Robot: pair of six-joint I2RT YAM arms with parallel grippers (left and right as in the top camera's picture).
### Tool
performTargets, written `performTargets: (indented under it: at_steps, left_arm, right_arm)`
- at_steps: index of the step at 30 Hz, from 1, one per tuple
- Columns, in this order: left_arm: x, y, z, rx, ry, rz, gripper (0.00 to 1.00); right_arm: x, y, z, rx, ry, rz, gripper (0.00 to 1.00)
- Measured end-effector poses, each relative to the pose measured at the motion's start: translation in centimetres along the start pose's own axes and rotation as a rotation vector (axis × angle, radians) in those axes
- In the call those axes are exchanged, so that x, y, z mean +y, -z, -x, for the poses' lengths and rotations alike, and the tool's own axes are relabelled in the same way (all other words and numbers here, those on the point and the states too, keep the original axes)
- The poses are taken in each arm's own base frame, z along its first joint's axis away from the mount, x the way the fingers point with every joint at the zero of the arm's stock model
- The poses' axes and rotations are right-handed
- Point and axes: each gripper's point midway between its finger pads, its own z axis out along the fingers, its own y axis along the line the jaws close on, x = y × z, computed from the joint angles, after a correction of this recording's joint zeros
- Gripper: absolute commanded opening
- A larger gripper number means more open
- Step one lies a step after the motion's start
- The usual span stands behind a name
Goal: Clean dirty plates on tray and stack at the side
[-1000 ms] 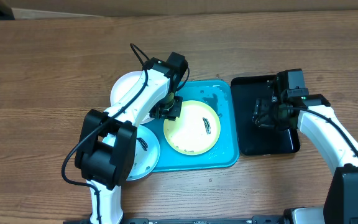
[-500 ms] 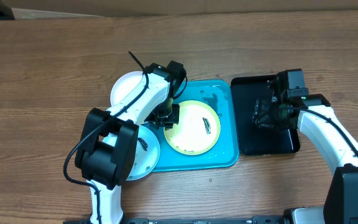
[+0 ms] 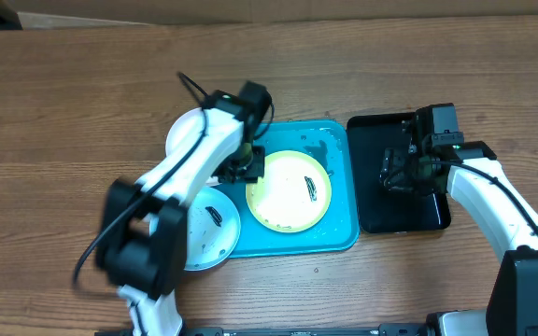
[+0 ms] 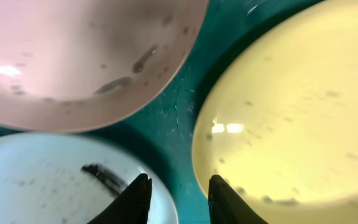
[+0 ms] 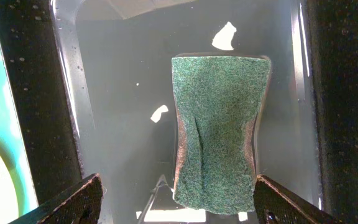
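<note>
The yellow-green-rimmed plate (image 3: 290, 189) lies on the turquoise tray (image 3: 342, 229) and bears a dark smear. The white plate (image 3: 187, 133) lies at the tray's far left corner. The pale-blue-rimmed plate (image 3: 209, 231) overlaps the tray's near left edge and has a dark smear. My left gripper (image 3: 247, 164) hangs open and empty low over the gap between the three plates. In the left wrist view the left gripper (image 4: 178, 194) shows over the tray (image 4: 174, 118), between the white plate (image 4: 86, 56), the pale-blue plate (image 4: 36, 180) and the yellow-green plate (image 4: 291, 112). My right gripper (image 3: 396, 172) is open.
A glossy black tray (image 3: 374, 211) holding water stands right of the turquoise tray. A green scouring sponge (image 5: 219, 130) lies in the black tray (image 5: 23, 93), between the wide-open fingers of my right gripper (image 5: 179, 199). Bare wooden table surrounds both trays.
My left arm has swung a little to the left and away, its lower links blurred by motion. The plates, the sponge and the right arm have not moved.
</note>
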Motion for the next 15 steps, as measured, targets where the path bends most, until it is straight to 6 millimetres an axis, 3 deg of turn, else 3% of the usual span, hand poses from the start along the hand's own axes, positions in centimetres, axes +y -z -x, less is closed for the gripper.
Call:
performTargets:
  at_steps: [6,8,10,12,15]
  left_arm:
    - [-0.2,10.4,-0.3,-0.291,-0.009,-0.124,0.4]
    - [-0.2,12.2,-0.7,-0.346,-0.013,-0.145,0.4]
    - [-0.2,12.4,-0.6,-0.373,-0.01,-0.157,0.4]
    - [-0.3,10.5,-0.3,-0.372,-0.009,-0.157,0.4]
    - [0.0,5.5,-1.0,-0.301,-0.007,-0.122,0.43]
  right_arm:
    - [0.0,0.0,0.0,0.0,0.0,0.0,0.85]
    - [0.0,0.0,0.0,0.0,0.0,0.0,0.85]
    - [0.0,0.0,0.0,-0.001,0.0,0.0,0.86]
    - [0.0,0.0,0.0,-0.001,0.0,0.001,0.86]
    - [0.0,0.0,0.0,-0.001,0.0,0.0,0.85]
